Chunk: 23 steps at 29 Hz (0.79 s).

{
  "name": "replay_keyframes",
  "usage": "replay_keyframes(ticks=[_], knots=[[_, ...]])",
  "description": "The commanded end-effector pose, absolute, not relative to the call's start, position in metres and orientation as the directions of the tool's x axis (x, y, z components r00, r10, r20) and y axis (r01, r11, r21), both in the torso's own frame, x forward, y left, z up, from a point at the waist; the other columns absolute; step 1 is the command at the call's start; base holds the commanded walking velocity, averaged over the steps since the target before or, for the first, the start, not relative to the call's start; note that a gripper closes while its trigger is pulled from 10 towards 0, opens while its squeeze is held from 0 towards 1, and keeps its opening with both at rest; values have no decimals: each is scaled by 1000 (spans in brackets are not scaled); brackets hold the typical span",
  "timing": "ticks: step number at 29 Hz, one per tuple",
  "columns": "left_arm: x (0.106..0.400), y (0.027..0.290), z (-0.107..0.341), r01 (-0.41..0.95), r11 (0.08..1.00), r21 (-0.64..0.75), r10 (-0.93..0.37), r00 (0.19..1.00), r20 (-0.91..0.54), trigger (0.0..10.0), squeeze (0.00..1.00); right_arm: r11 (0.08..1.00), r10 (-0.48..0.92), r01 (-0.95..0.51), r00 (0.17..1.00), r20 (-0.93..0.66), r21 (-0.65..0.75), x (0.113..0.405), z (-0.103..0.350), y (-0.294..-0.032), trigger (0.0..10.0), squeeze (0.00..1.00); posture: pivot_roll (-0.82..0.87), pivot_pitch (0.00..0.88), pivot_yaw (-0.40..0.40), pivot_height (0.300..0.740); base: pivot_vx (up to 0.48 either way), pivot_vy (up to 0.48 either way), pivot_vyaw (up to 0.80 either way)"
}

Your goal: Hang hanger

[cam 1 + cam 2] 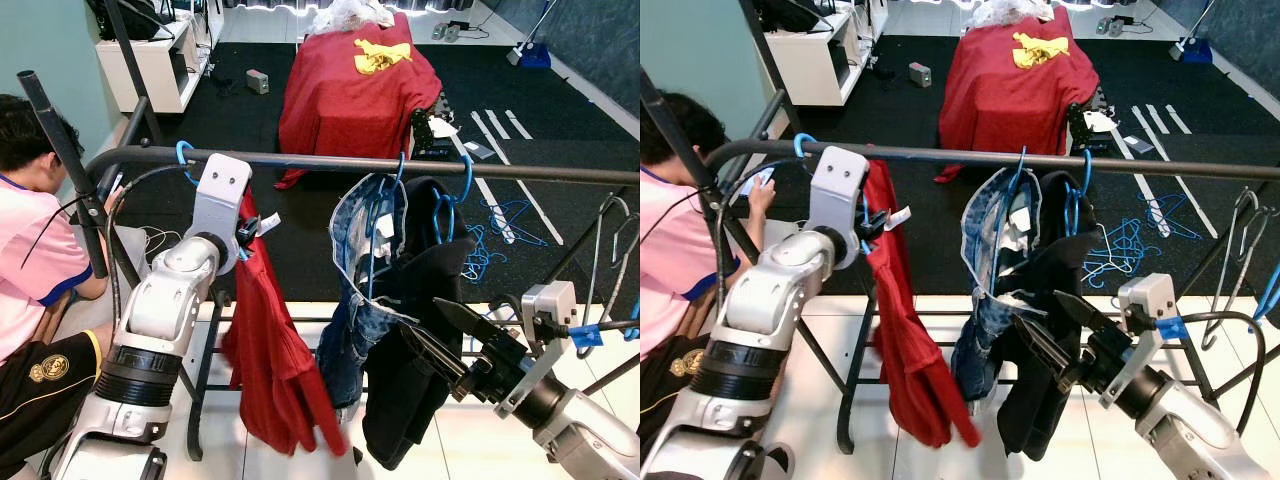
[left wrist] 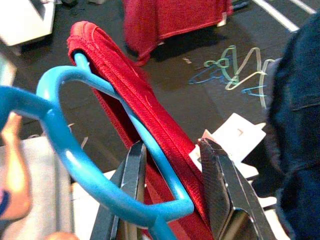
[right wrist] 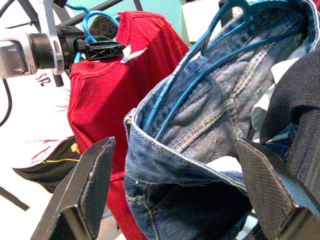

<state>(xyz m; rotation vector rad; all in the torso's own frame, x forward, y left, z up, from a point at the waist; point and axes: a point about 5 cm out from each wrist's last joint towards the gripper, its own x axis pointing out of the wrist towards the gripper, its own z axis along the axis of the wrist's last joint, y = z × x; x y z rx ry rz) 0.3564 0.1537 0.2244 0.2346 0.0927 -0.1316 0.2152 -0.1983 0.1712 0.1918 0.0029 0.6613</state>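
Left gripper (image 2: 172, 167) is raised to the dark metal clothes rail (image 1: 330, 162), its two black fingers (image 2: 131, 172) closed around the lower bar of a bright blue plastic hanger (image 2: 75, 150) — the hanger carries a red knit shirt (image 1: 275, 365) draped down below the rail. The hanger's blue hook (image 1: 184, 153) curls over the rail just beside the left wrist, so the hanger sits on the rail at its left end, gripper clamped on it. A white tag (image 1: 268, 224) sticks out by the shirt collar. Further along the rail hang blue denim jeans (image 1: 360, 290) on another blue hanger (image 3: 200, 65), touching a black garment (image 1: 420, 330) on its own blue hanger (image 1: 447, 205). Right gripper (image 3: 172, 192) is low, in front of the jeans and black garment, fingers spread wide apart and holding nothing — denim waistband between them in the wrist view. Silver wire hangers (image 1: 610, 250) hang at the rail's far right. Behind the rack, black floor mat (image 1: 310, 235) with a loose pile of blue hangers (image 1: 495, 235), and a red-cloth-covered table (image 1: 355, 85) with a yellow item (image 1: 380, 55) on top. A person in a pink shirt (image 1: 35, 250) crouches at the left, beside the rack's frame.
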Motion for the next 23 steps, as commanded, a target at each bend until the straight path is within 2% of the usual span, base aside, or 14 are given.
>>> replay_keyframes(ticks=[1, 4, 8, 9, 11, 13, 14, 15, 16, 17, 19, 20, 22, 23], knots=[[358, 168, 220, 106, 965, 241, -77, 989, -128, 0, 0, 773, 611, -610, 790, 52, 175, 213, 172, -199, 10000, 0, -92, 160, 12, 740, 0, 0, 0], [358, 168, 220, 106, 965, 241, -77, 989, -128, 0, 0, 773, 611, -610, 790, 52, 175, 213, 172, -199, 10000, 0, -92, 160, 12, 740, 0, 0, 0], [356, 182, 223, 84, 950, 300, -54, 993, -107, 0, 0, 769, 616, -614, 786, 53, 176, 214, 171, -197, 10000, 0, -84, 161, 8, 740, 0, 0, 0], [355, 178, 232, 145, 940, 310, -137, 989, -47, 0, 0, 768, 617, -616, 785, 53, 177, 214, 171, -197, 10000, 0, -85, 163, 4, 740, 0, 0, 0], [355, 178, 232, 145, 940, 310, -137, 989, -47, 0, 0, 768, 617, -616, 785, 53, 177, 214, 171, -197, 10000, 0, -85, 163, 4, 740, 0, 0, 0], [346, 185, 256, 267, 876, 401, -313, 948, 54, 0, 0, 768, 617, -616, 785, 50, 175, 214, 172, -198, 10000, 0, -86, 166, 5, 740, 0, 0, 0], [346, 185, 256, 267, 876, 401, -313, 948, 54, 0, 0, 768, 617, -616, 785, 50, 175, 214, 172, -198, 10000, 0, -86, 166, 5, 740, 0, 0, 0], [338, 192, 263, 343, 833, 435, -408, 911, 64, 2745, 0, 769, 616, -614, 786, 49, 174, 214, 172, -198, 10000, 0, -83, 165, 3, 740, 0, 0, 0], [330, 201, 267, 391, 792, 469, -466, 883, 50, 2902, 0, 769, 617, -614, 786, 48, 175, 214, 171, -198, 10000, 0, -78, 167, 1, 740, 0, 0, 0], [323, 207, 269, 425, 764, 486, -503, 863, 35, 4196, 0, 768, 618, -616, 784, 46, 176, 214, 171, -198, 10000, 0, -76, 166, 0, 740, 0, 0, 0], [323, 207, 269, 425, 764, 486, -503, 863, 35, 4196, 0, 768, 618, -616, 784, 46, 176, 214, 171, -198, 10000, 0, -76, 166, 0, 740, 0, 0, 0], [318, 211, 270, 450, 737, 504, -532, 847, 22, 10000, 0, 766, 621, -618, 782, 46, 178, 215, 170, -197, 10000, 0, -74, 164, -5, 740, 0, 0, 0], [318, 211, 270, 450, 737, 504, -532, 847, 22, 10000, 0, 766, 621, -618, 782, 46, 178, 215, 170, -197, 10000, 0, -74, 164, -5, 740, 0, 0, 0], [312, 215, 267, 478, 709, 519, -554, 833, -9, 10000, 0, 762, 626, -622, 779, 45, 178, 215, 170, -196, 10000, 0, -74, 164, -5, 740, 0, 0, 0]])
